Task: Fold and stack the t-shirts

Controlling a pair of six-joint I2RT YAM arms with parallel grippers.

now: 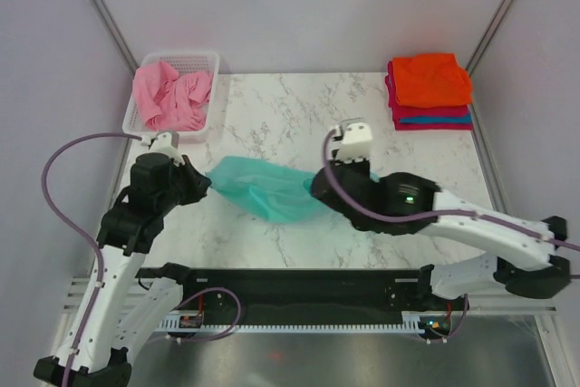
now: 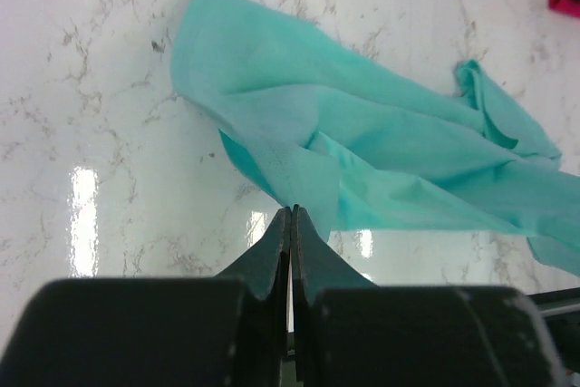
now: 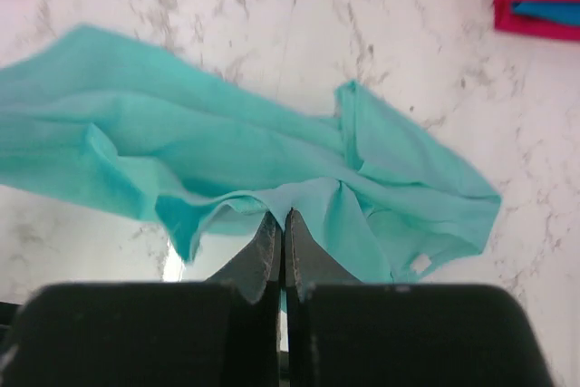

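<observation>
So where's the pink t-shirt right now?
Top view: the pink t-shirt lies crumpled in the white basket at the table's far left corner, across from the folded stack at far right.

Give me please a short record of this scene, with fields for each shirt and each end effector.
teal t-shirt: crumpled, unfolded, at centre of table
left end effector: shut on teal t-shirt's edge
right end effector: shut on teal t-shirt's edge
pink t-shirt: crumpled in white basket, far left
folded stack: far right, orange on top
</observation>
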